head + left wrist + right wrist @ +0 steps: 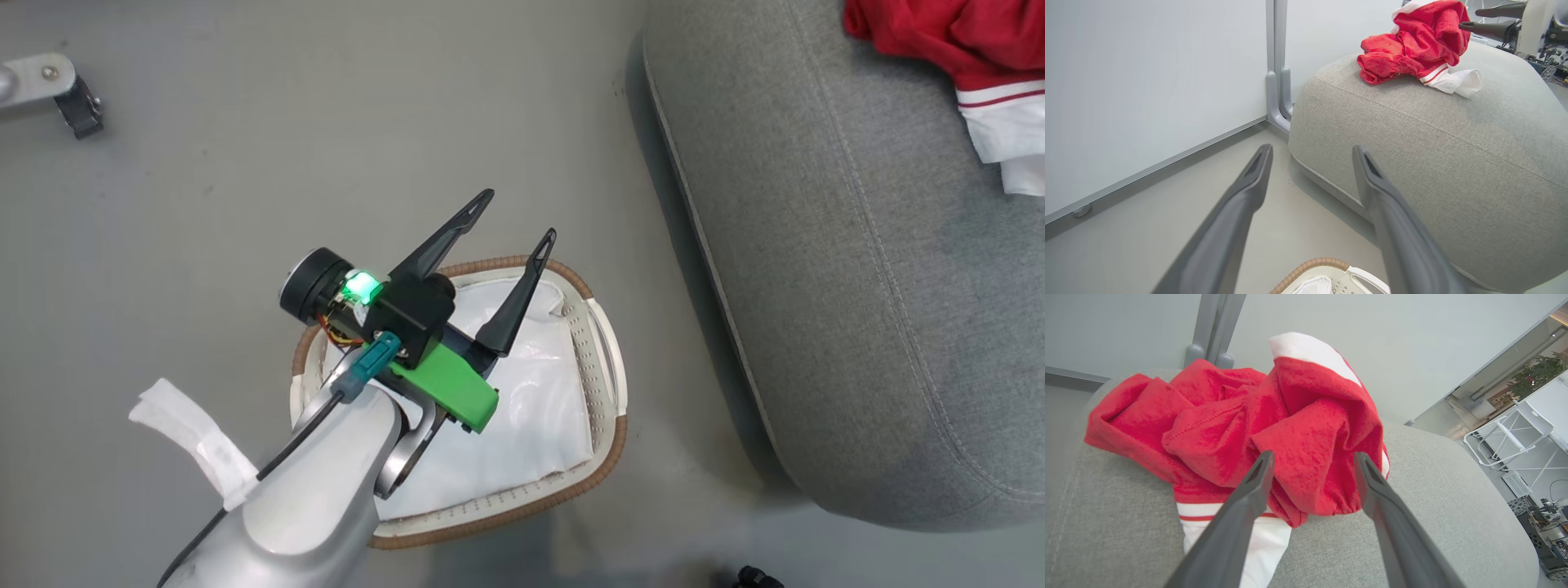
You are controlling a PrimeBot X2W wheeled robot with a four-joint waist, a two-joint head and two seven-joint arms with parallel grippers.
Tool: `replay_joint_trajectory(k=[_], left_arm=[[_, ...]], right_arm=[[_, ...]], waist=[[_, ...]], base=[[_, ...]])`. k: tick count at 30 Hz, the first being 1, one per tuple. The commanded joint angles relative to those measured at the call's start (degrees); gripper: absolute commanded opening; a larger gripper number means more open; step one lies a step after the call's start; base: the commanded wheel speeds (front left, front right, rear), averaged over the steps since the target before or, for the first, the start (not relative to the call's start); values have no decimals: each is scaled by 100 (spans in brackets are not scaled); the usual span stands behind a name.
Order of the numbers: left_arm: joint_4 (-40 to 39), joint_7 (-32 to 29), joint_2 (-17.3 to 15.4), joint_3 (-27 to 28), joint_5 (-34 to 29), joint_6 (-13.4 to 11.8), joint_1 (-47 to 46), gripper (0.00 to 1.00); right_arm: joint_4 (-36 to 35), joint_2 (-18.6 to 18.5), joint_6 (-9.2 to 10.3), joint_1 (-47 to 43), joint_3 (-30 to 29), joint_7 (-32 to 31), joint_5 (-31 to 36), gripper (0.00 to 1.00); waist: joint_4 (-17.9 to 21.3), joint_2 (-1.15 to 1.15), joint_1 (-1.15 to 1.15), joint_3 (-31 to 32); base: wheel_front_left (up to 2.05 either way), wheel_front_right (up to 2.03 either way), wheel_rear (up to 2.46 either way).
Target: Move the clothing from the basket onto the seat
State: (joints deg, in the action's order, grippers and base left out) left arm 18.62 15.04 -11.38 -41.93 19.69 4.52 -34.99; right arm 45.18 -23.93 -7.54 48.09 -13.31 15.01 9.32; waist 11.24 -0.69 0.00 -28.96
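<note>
We see the clothes (1290,428) lying in a crumpled heap on top of the seat (1433,506). They are soft and bright red, with lots of folds and bumps. One white band sits at the top of the heap. A white part with a thin red stripe pokes out at the bottom, flat on the grey cushion. The red cloth looks a bit fuzzy, like a towel, and we can spot a row of little stitches along one fold.

Our right tool (1313,455) is let go. Its two dark fingers stand wide apart in front of a red fold, and they pinch nothing. We cannot tell if the fingertips brush the cloth.

Our left tool (521,214) is spread wide too and holds nothing. It hangs in the air above the basket (581,351).

The basket stands on the floor (245,163), just beside the seat. It is white with little holes in its side and brown woven bits on its rim. Inside it we see a plain white liner (531,408), crinkled and puffy.

The seat is big, grey and round at the edges, with a stitched line across it. The heap lies well apart from the basket.
</note>
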Motion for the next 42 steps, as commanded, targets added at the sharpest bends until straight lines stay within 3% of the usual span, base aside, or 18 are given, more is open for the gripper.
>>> replay_joint_trajectory(k=[1, 6, 11, 21, 29, 34, 42], left_arm=[[-52, 16, 14, 123, 36, -26, 180, 100], [-256, 10, 111, 662, 155, -45, 605, 100], [-412, 9, 276, 1367, 168, -86, 1089, 100], [-519, 8, 490, 2864, -118, -202, 2143, 100], [-524, 9, 740, 3794, -135, -50, 2907, 100], [-517, 9, 808, 4041, -113, 43, 3243, 100], [-618, 9, 848, 4113, -71, 101, 3764, 100]], right_arm=[[-80, -73, 10, -65, 73, 23, -92, 100], [-318, -137, 10, -15, 384, 18, -283, 100], [-472, 71, 10, -158, 543, 17, -453, 100], [-1456, 1166, 10, -1071, 634, 18, -579, 100], [-2183, 1949, 9, -2279, 711, 18, -952, 100], [-2491, 2080, 10, -2870, 789, 18, -964, 100], [-2661, 2091, 10, -3771, 1484, 18, -1490, 100]], waist=[[-97, 69, 0, 490], [-320, 69, 0, 976], [-630, 69, 0, 1415], [-1052, 69, 0, 1931], [-1123, 69, 0, 2191], [-1059, 69, 0, 2282], [-972, 69, 0, 2579]], base=[[0, 0, 0], [0, 0, 0], [0, 0, 0], [0, 0, 0], [0, 0, 0], [0, 0, 0], [0, 0, 0]])
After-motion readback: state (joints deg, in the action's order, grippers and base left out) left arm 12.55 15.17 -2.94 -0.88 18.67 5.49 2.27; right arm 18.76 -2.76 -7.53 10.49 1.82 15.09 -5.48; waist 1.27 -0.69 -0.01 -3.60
